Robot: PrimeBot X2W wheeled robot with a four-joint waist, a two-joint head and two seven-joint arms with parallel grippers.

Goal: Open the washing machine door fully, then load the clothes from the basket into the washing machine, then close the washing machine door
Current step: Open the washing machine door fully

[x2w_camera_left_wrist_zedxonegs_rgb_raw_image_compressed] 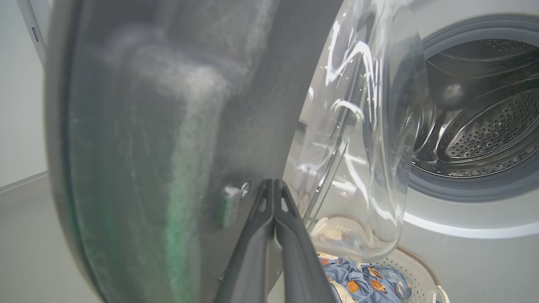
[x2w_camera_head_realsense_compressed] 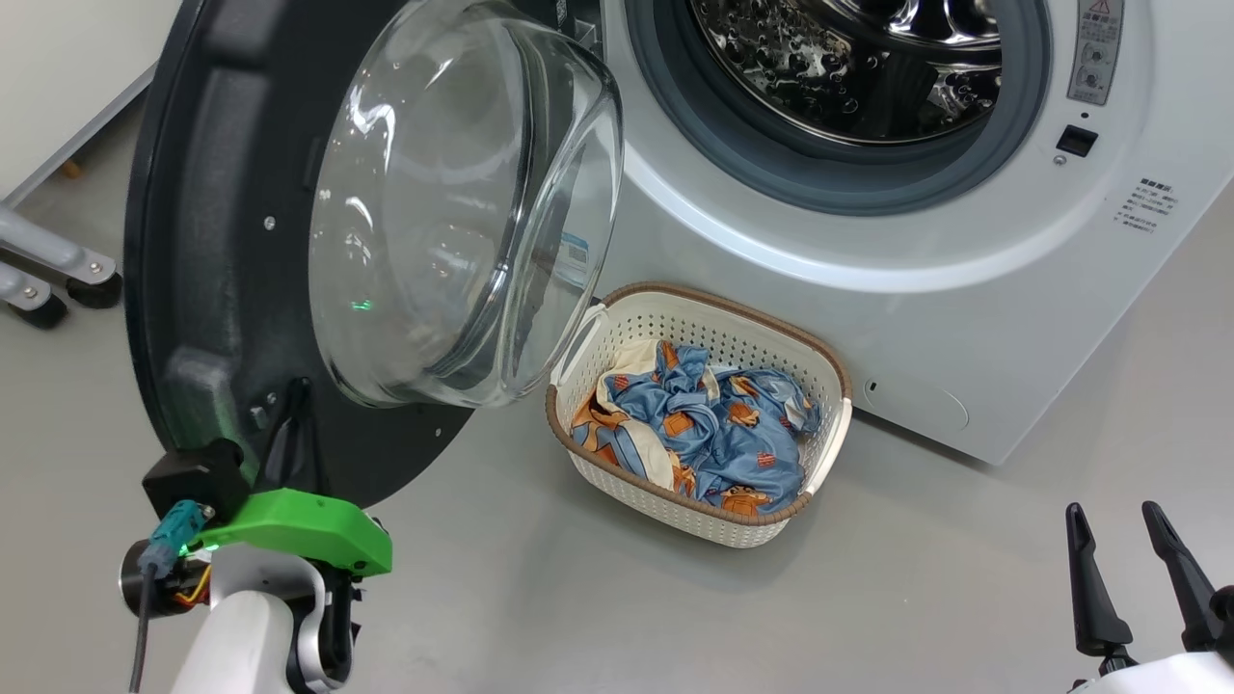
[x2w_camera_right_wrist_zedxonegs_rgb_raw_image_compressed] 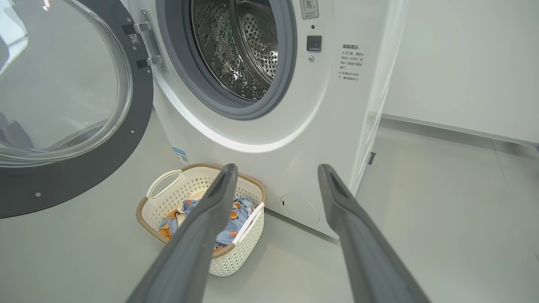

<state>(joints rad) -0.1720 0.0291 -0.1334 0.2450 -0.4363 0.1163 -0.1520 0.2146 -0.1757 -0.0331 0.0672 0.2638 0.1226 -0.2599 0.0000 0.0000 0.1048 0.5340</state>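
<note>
Left forearm (x2w_camera_head_realsense_compressed: 236, 631): was a smooth, rounded white shell, with a silver-grey ring at the wrist.
Bracket (x2w_camera_head_realsense_compressed: 308, 530): was a bright green plastic wedge; a green light shone at its edge.
Block (x2w_camera_head_realsense_compressed: 193, 474): was small, boxy, matte black.
Connector (x2w_camera_head_realsense_compressed: 175, 528): was teal, on a grey cable (x2w_camera_head_realsense_compressed: 143, 627); thin yellow and orange wires ran beside it.
Left fingers (x2w_camera_left_wrist_zedxonegs_rgb_raw_image_compressed: 250, 256): were dark grey, long, tapering to narrow tips.
Right fingers (x2w_camera_right_wrist_zedxonegs_rgb_raw_image_compressed: 198, 240): were the same dark grey, long and slim.
Right wrist (x2w_camera_head_realsense_compressed: 1166, 675): was white.

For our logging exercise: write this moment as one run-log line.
washing machine door: open | left end effector: shut, tips by door's inner face | right end effector: open, empty | clothes: in basket
</note>
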